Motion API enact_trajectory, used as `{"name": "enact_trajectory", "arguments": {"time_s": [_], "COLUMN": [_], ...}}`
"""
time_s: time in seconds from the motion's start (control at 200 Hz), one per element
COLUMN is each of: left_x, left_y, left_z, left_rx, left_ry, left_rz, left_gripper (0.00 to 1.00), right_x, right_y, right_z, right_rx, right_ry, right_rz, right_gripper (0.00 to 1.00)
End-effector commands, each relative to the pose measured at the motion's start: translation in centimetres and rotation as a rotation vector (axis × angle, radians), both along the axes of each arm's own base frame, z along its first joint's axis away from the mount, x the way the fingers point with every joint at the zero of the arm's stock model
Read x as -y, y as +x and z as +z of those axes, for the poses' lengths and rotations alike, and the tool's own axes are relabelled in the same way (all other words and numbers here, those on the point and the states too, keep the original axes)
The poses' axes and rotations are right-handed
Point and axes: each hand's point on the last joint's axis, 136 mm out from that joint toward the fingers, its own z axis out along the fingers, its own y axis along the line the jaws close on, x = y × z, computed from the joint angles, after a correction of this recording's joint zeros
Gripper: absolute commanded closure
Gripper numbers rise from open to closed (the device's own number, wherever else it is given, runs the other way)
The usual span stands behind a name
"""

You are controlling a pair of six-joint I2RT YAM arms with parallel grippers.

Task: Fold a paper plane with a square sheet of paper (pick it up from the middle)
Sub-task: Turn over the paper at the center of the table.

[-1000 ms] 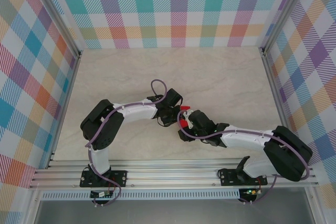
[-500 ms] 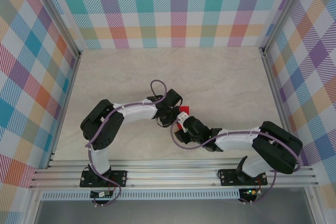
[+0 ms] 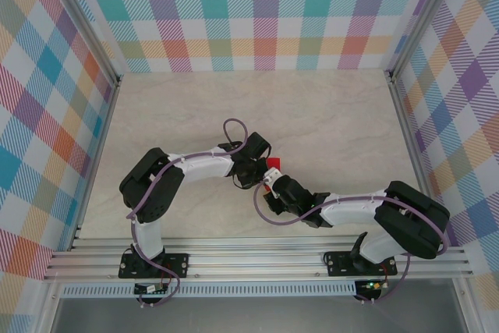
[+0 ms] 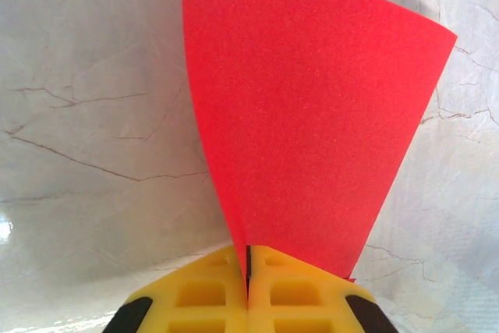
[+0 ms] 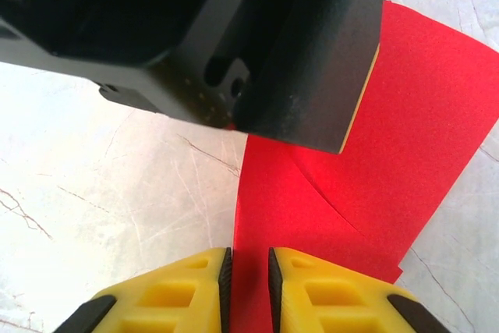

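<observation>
Red paper plane (image 4: 312, 115) sitting pretty much mid-table (image 3: 327, 115) on the pale marble-look surface, a touch nearer than dead centre, sandwiched between the two arms. Looks more like a folded wedge than a proper dart at this point: narrow at one end, fanning out wide toward the other, with a curved fold edge running across one layer in the right wrist view.

Pinched at the narrow end by the left gripper (image 4: 247, 267), with its yellow fingers (image 4: 226, 267) pressed flat against each other and nothing but the red sheet between them. So, clamped solid on the paper. Arm stretched in from the left side of the table, wrist just left of the paper from overhead.

Right gripper (image 5: 248, 267) reaching in from the near right, tips just on the near side of the paper. Not closed up like the other one, though. Thin slot between its fingers, red showing inside that slot, jaws straddling the paper's near edge. Can't tell whether either pad is actually touching the sheet.

Left gripper's black body hanging right above in that same right wrist shot, covering the far-left part of the paper. From overhead, just a small red corner peeking out between the two wrists.
</observation>
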Motion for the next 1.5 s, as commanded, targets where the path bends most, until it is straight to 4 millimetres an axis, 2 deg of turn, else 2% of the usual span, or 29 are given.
{"name": "enact_trajectory", "arguments": {"time_s": [0.0, 0.485, 0.58, 0.755, 0.835, 0.9, 0.965, 1.06, 1.215, 1.495], "left_x": [1.0, 0.9, 0.8, 0.0, -0.3, -0.7, -1.2, -2.1, -3.0, -4.1], "left_y": [0.3, 0.2, 0.3, 0.5, 0.6, 0.8, 0.8, 0.9, 1.0, 0.5], "left_z": [2.7, 2.9, 3.3, 4.5, 5.2, 5.7, 6.1, 6.8, 7.9, 7.9], "left_rx": [0.032, 0.034, 0.047, 0.088, 0.105, 0.123, 0.14, 0.175, 0.229, 0.253], "left_ry": [-0.058, -0.05, -0.052, -0.04, -0.037, -0.028, -0.013, -0.002, -0.012, -0.025], "left_rz": [-0.004, -0.007, -0.006, 0.004, 0.005, 0.012, 0.019, 0.04, 0.07, 0.099], "left_gripper": [1.0, 0.99, 0.93, 0.71, 0.66, 0.56, 0.52, 0.42, 0.34, 0.36], "right_x": [0.7, 1.0, 1.0, 0.8, 0.5, 0.2, 0.0, 0.0, 0.3, 0.8], "right_y": [-0.4, -0.5, -0.8, -1.4, -1.4, -1.5, -1.6, -1.6, -1.3, -1.1], "right_z": [-0.6, -1.1, -1.3, -1.5, -1.4, -1.3, -1.3, -1.4, -1.4, -1.4], "right_rx": [-0.01, -0.042, -0.068, -0.147, -0.198, -0.234, -0.263, -0.303, -0.345, -0.408], "right_ry": [-0.039, -0.047, -0.036, 0.031, 0.077, 0.114, 0.139, 0.169, 0.231, 0.311], "right_rz": [-0.003, -0.029, -0.036, -0.061, -0.065, -0.057, -0.055, -0.055, -0.083, -0.121], "right_gripper": [0.79, 0.96, 0.99, 1.0, 1.0, 1.0, 1.0, 1.0, 1.0, 1.0]}}
